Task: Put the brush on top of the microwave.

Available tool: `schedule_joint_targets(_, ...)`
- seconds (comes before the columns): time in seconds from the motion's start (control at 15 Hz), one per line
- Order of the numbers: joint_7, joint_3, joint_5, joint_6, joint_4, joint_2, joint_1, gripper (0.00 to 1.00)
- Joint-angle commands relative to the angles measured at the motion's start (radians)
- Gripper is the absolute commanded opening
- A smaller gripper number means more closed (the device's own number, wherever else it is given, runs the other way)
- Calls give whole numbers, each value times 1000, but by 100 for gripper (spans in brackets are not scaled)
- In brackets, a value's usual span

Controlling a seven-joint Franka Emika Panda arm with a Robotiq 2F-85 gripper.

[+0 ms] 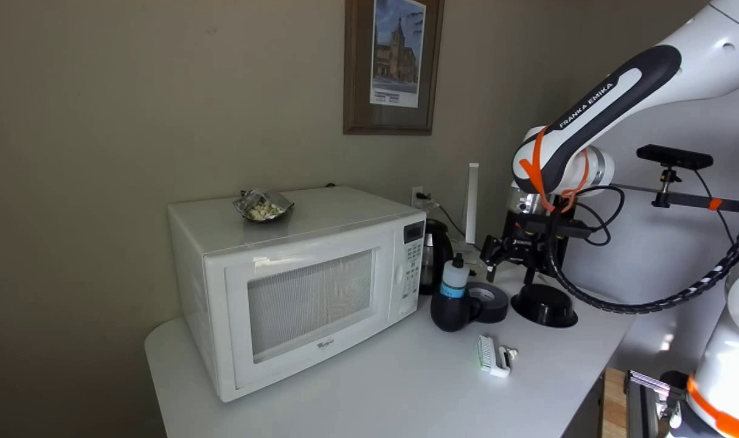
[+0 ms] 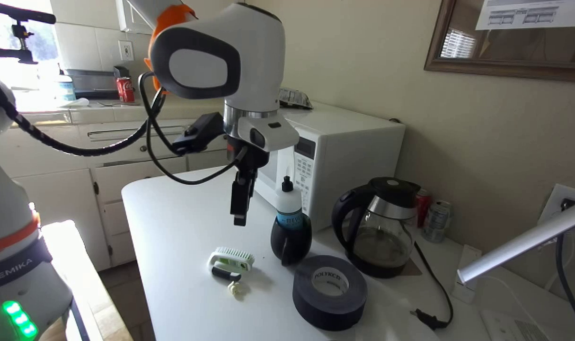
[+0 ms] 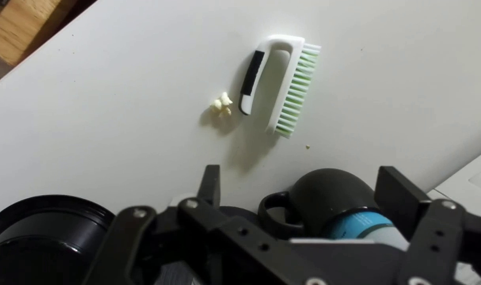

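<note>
The brush [image 1: 486, 354] is white with green bristles and a black grip on its handle. It lies on its side on the white table in both exterior views [image 2: 234, 255] and at the upper middle of the wrist view [image 3: 297, 89]. The microwave [image 1: 311, 304] is large and white, and stands on the table; its side and control strip show in an exterior view [image 2: 358, 163]. My gripper [image 1: 510, 278] is open and empty, pointing down above the table. In the wrist view its fingers [image 3: 299, 169] are wide apart, with the brush beyond them, not touched.
An open foil bag [image 1: 264, 208] of popcorn sits on the microwave. A black mug [image 2: 291, 240] holding a bottle [image 2: 289, 208], a tape roll [image 2: 332, 298], a kettle [image 2: 382, 237] and a black bowl [image 1: 544, 305] stand nearby. Popcorn pieces [image 3: 221, 105] lie beside the brush.
</note>
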Motion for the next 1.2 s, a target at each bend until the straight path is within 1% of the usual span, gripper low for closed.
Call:
schedule_joint_targets(0.0, -1, 6, -17, -3, 0, 113, 2, 100)
schedule_joint_targets(0.07, -24, 3, -12, -21, -1, 107, 10, 100)
schedule_joint_targets(0.13, -6, 0, -8, -2, -1, 85, 4, 100)
schedule_joint_targets(0.4, -14, 1, -9, -2, 0, 113, 11, 100)
schedule_joint_targets(0.67, -60, -7, 93, 118, 2, 181, 49, 100)
schedule_joint_targets(0.87, -95, -11, 201, 168, 0, 252, 77, 100)
schedule_joint_targets(1.13, -128, 4, 300, 230, 8, 347, 95, 100)
